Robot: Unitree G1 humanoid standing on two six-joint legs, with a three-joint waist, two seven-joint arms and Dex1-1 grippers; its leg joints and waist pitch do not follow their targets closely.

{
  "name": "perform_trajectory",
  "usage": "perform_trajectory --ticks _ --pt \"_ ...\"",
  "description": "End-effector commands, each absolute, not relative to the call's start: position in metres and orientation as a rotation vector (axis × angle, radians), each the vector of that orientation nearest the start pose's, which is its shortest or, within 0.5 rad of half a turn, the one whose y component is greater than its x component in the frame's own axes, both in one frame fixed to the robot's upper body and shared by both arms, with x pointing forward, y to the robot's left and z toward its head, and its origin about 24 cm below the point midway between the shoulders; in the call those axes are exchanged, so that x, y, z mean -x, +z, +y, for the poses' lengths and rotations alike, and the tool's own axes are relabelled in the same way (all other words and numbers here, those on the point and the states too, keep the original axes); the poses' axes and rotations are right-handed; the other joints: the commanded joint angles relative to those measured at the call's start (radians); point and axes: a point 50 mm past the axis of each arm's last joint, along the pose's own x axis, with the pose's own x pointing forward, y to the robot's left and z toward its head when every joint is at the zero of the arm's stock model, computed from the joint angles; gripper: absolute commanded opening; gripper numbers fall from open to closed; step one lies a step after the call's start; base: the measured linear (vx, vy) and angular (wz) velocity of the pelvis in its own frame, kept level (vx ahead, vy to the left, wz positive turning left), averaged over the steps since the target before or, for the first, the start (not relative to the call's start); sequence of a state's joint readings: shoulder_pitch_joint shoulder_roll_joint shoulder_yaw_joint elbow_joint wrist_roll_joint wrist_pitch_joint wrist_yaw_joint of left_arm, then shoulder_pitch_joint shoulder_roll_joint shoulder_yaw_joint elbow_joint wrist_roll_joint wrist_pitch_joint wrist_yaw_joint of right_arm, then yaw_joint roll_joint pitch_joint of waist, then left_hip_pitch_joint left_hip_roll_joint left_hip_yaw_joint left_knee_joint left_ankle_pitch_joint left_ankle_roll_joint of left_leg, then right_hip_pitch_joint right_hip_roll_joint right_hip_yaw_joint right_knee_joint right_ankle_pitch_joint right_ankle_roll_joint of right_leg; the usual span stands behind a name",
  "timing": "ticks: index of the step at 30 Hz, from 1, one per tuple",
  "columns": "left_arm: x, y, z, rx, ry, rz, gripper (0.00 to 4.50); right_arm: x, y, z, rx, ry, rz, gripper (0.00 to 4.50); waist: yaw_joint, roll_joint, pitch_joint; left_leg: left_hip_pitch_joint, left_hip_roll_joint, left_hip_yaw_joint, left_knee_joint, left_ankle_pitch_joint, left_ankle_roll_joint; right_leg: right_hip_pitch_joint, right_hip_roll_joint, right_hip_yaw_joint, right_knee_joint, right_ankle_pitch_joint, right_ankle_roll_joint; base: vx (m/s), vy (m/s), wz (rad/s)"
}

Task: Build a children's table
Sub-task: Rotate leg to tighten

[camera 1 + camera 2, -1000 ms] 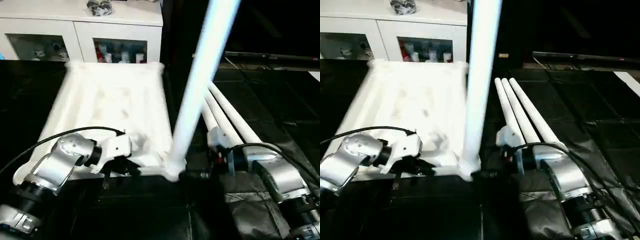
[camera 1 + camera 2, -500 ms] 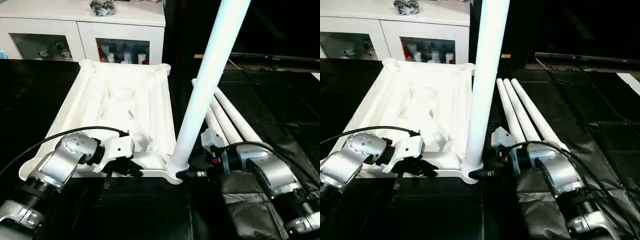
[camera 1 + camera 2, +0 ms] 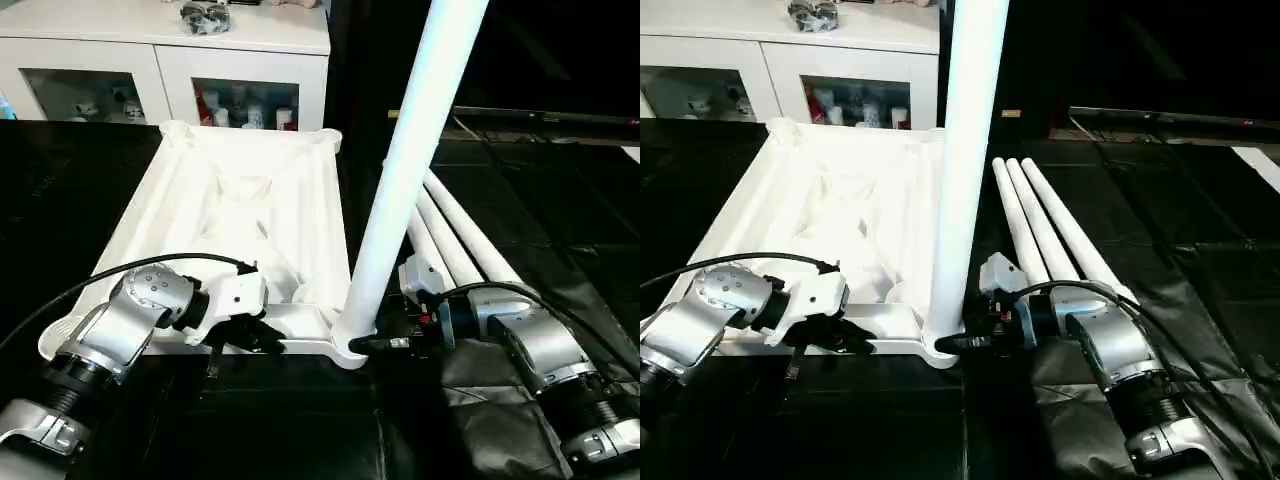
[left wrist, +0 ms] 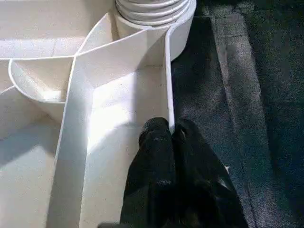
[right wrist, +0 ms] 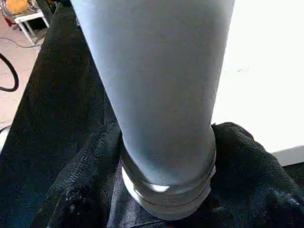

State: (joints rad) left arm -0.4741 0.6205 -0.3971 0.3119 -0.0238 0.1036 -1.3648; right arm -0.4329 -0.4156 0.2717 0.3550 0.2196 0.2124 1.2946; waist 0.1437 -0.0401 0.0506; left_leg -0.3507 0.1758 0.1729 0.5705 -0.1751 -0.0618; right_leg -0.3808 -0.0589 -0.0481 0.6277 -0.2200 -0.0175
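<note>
Leg no. 1 standing in near-right corner socket, R claw clasping its base.

Table top (image 3: 240, 215) lies upside down on the black mat, ribs up. Upright leg (image 3: 405, 180) has its long axis near vertical, leaning a bit away from the robot, threaded foot seated in the corner socket (image 4: 154, 14) closest to the R arm. Right gripper (image 3: 958, 342) comes in level from the right, fingers (image 5: 247, 156) either side of the leg base, roughly half-wide and wrapped on it, so R arm is the one to twist or press the leg home, I reckon. Left gripper (image 4: 172, 135) pinched tight on the top's thin near rim, some way left of that socket, bracing the top. Three spare legs (image 3: 1050, 225) lie side by side on the mat beyond the R wrist, long axes pointing away.
</note>
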Motion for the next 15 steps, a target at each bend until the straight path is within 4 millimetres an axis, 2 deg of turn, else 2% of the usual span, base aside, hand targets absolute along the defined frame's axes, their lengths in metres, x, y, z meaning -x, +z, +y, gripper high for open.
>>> perform_trajectory --ticks 1,3,4,6,8,12,15 --pt "-0.278 0.0515 0.1648 -0.611 -1.554 0.604 0.0 -0.2808 0.0501 -0.1284 0.165 1.485 0.39 2.7 -0.005 0.017 -0.057 0.009 0.057 -0.016 -0.061 -0.217 0.001 0.039 -0.085 0.049 -0.074 -0.111 -0.222 0.0 0.0 0.0" --pt "-0.2781 0.0513 0.1647 -0.61 -1.554 0.603 0.0 -0.2818 0.0486 -0.1278 0.141 1.468 0.399 3.26 -0.006 0.016 -0.057 0.01 0.057 -0.016 -0.062 -0.22 0.002 0.039 -0.084 0.049 -0.075 -0.117 -0.222 0.0 0.0 0.0" --pt "-0.2781 0.0513 0.1647 -0.61 -1.554 0.603 0.0 -0.2819 0.0484 -0.1274 0.132 1.469 0.402 3.39 -0.006 0.017 -0.056 0.01 0.056 -0.016 -0.062 -0.225 0.001 0.039 -0.084 0.049 -0.076 -0.128 -0.221 0.0 0.0 0.0" --pt "-0.2782 0.0512 0.1647 -0.609 -1.553 0.603 0.0 -0.2819 0.0487 -0.1268 0.131 1.472 0.399 3.39 -0.006 0.017 -0.056 0.01 0.057 -0.017 -0.062 -0.235 -0.002 0.038 -0.086 0.05 -0.078 -0.148 -0.218 0.0 0.0 0.0" --pt "-0.2783 0.0513 0.1641 -0.609 -1.553 0.602 0.0 -0.2842 0.0495 -0.1254 0.173 1.449 0.357 3.73 -0.005 0.018 -0.056 0.012 0.059 -0.017 -0.063 -0.237 -0.007 0.036 -0.087 0.05 -0.078 -0.154 -0.216 0.0 0.0 0.0" --pt "-0.2782 0.0513 0.1643 -0.609 -1.553 0.604 0.0 -0.2846 0.0498 -0.1239 0.186 1.45 0.342 3.73 -0.006 0.02 -0.057 0.011 0.058 -0.017 -0.063 -0.236 -0.007 0.036 -0.084 0.05 -0.075 -0.118 -0.224 0.0 0.0 0.0" --pt "-0.2782 0.0512 0.1647 -0.609 -1.554 0.605 0.0 -0.2843 0.0493 -0.1233 0.193 1.452 0.34 3.73 -0.006 0.018 -0.056 0.01 0.057 -0.017 -0.063 -0.241 -0.006 0.038 -0.086 0.05 -0.076 -0.127 -0.22 0.0 0.0 0.0"
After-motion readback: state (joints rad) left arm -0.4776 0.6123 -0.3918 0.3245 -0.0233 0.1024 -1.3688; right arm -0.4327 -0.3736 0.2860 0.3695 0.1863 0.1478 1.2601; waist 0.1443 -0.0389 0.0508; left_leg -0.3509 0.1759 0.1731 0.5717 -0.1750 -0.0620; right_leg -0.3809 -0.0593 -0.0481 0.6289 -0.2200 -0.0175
